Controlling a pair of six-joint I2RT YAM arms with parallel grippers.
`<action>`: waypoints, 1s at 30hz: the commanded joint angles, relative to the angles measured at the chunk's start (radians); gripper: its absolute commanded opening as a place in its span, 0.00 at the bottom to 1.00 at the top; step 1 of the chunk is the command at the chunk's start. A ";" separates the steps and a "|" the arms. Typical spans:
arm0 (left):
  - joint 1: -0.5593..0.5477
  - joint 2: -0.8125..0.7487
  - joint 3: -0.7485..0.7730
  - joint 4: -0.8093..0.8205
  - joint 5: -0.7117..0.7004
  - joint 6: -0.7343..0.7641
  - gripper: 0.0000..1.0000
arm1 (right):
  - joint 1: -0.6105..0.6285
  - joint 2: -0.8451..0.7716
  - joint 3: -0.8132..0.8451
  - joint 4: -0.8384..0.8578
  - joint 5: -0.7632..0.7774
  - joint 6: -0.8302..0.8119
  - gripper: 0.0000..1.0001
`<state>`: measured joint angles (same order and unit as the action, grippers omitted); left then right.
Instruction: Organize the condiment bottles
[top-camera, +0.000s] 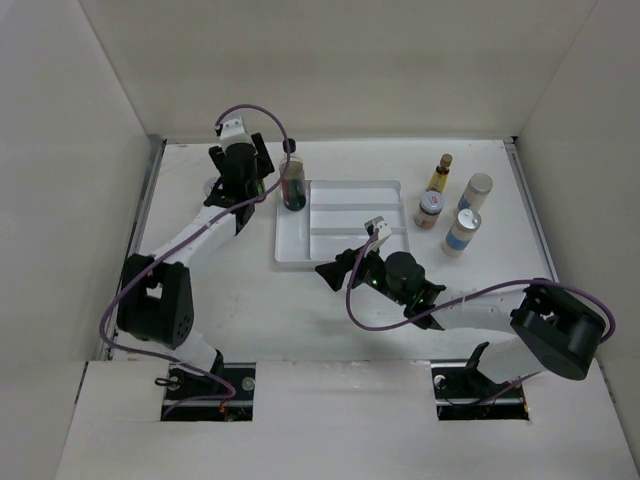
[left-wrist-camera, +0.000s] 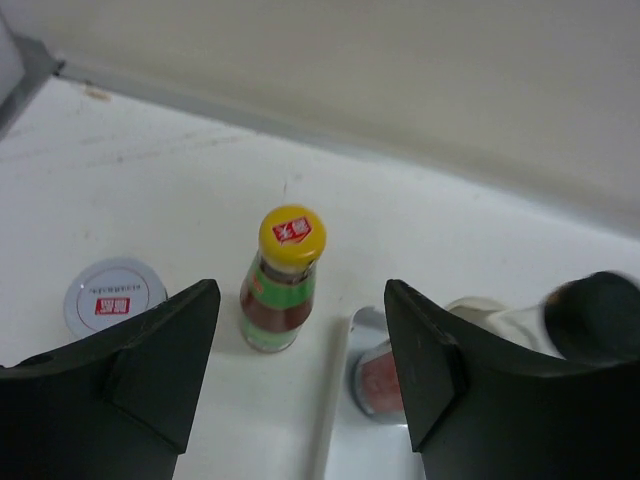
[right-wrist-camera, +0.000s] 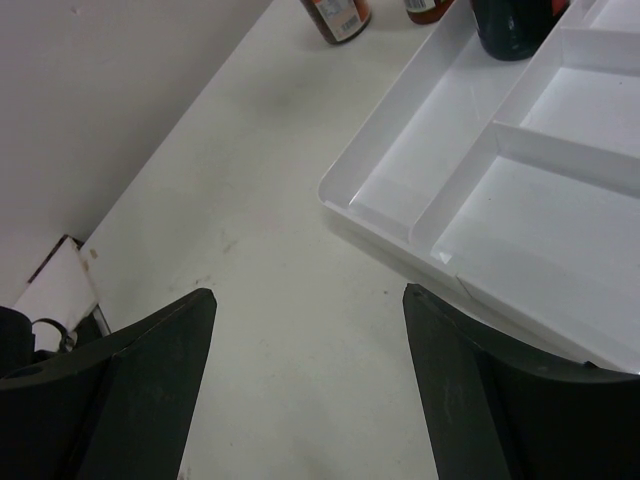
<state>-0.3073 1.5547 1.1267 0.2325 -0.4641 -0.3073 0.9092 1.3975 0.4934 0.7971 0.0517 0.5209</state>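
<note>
Left gripper (left-wrist-camera: 300, 288) part open, the yellow-capped sauce bottle (left-wrist-camera: 279, 292) upright ahead, in line with its gap; right gripper (right-wrist-camera: 308, 292) wide and empty, white divided tray (right-wrist-camera: 420, 130) ahead-right

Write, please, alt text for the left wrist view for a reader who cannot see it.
A yellow-capped bottle with a red-green label stands upright on the white table, centred ahead of the open left pincer. A silver-lidded jar sits to its left; a white tray rim and a blurred black-capped bottle lie right.
</note>
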 joint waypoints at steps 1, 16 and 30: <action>0.014 0.034 0.094 -0.075 0.042 -0.016 0.66 | -0.005 -0.014 0.010 0.059 -0.007 0.004 0.83; 0.064 0.284 0.298 -0.085 0.028 0.023 0.57 | -0.003 -0.018 0.007 0.059 -0.009 0.002 0.84; 0.011 -0.043 0.099 -0.004 -0.070 0.046 0.19 | -0.016 -0.017 0.001 0.068 -0.013 0.013 0.83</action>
<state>-0.2699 1.7264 1.2499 0.1074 -0.4770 -0.2756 0.9024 1.3972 0.4934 0.7975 0.0513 0.5209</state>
